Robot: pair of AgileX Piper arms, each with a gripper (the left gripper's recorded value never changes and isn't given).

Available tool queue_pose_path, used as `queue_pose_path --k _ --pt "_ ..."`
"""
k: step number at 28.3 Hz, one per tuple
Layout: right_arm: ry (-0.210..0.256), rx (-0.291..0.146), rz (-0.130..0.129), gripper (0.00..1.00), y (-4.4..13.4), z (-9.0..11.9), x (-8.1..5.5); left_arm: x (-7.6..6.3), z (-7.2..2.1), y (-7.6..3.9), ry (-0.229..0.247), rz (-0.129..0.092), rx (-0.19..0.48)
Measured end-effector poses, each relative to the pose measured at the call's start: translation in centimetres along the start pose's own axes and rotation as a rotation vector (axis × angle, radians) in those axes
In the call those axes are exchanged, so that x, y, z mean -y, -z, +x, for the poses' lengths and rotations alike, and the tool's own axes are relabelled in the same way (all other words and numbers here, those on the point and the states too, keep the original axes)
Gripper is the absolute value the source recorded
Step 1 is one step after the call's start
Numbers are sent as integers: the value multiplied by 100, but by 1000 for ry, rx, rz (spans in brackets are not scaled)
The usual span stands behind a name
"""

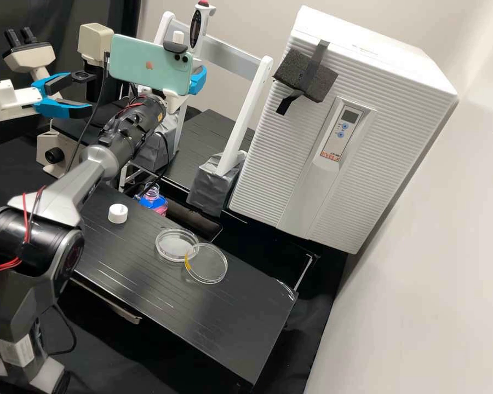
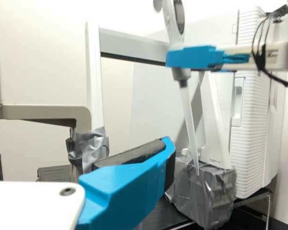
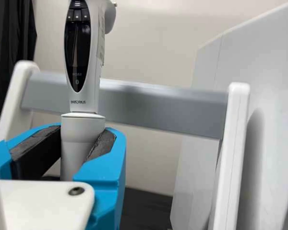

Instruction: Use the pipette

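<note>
Small dark print running across the pipette body, a logo showing on the mint-green phone, an orange-red label sitting under the control panel of the white ribbed appliance, lettering too small to make out.

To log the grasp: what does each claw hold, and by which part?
The right claw holds the pipette by its white lower barrel, just under the handle. The left claw is open and holds nothing.
</note>
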Motion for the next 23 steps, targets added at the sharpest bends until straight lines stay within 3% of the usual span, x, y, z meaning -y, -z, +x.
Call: queue_pose_path --k 11,18,23 --pt "3 30 20 0 -21 71 -5 6 0 5 7 0 -5" --pt "51 63 35 0 -114 107 50 8 1 0 7 0 -4" --pt "57 66 35 0 -123 110 57 18 1 -11 10 -2 0"
